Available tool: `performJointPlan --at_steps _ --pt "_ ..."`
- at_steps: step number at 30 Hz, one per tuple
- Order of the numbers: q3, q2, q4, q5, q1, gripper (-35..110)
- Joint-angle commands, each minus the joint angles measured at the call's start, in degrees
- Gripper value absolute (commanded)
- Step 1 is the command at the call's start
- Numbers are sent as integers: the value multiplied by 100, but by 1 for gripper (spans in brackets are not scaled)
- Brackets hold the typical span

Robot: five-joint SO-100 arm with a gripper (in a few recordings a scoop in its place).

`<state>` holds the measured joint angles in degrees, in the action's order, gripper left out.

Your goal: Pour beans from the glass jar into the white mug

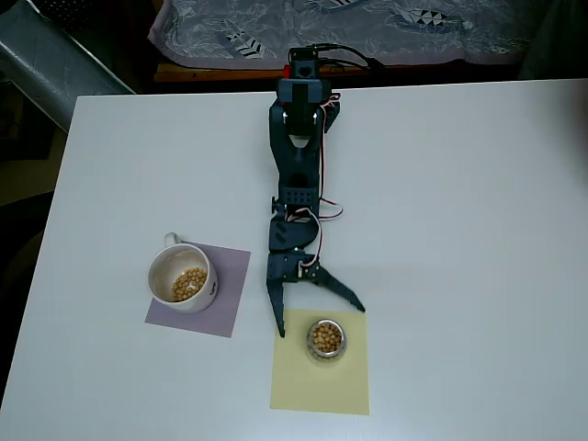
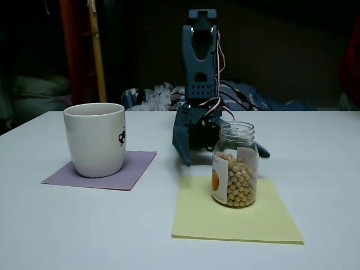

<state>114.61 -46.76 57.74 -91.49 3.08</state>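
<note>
1. The glass jar (image 1: 324,339) stands upright on a pale yellow sheet (image 1: 321,386) laid on the white bench (image 1: 459,230); in the overhead view it sits near the sheet's upper edge, toward the middle
2. In the fixed view the glass jar (image 2: 234,164) is open at the top, with a white label bearing an orange mark on its side, and tan beans (image 2: 242,183) fill it to roughly two thirds
3. From above, beans (image 1: 324,337) show through the jar's open mouth
4. The white mug (image 1: 181,278) stands upright on a purple sheet (image 1: 220,303), to the left of the jar in the overhead view and well apart from it; its small handle points toward the top of that picture
5. A small heap of beans (image 1: 188,283) lies at the bottom of the mug
6. In the fixed view the white mug (image 2: 95,139) shows a dark mark on its right side
7. The dark blue arm (image 1: 299,156) reaches from the far edge of the bench toward the jar
8. The end effector (image 1: 320,320) is spread wide, one finger pointing down at the yellow sheet's upper left corner, the other angled out to the right; both tips are just beside the jar, and it grips nothing
9. In the fixed view the end effector (image 2: 222,154) sits low behind the jar, partly hidden by it
</note>
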Motion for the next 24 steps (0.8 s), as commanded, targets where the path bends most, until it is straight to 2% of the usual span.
performJointPlan --at_steps 1,7,14,20,24 --pt "-606 123 -193 53 53 64" --pt "-1441 492 -606 123 -35 63" --pt "-1670 571 -809 229 -167 57" --pt "-1547 439 -809 387 -316 35" --pt "-1362 220 -809 554 -334 30"
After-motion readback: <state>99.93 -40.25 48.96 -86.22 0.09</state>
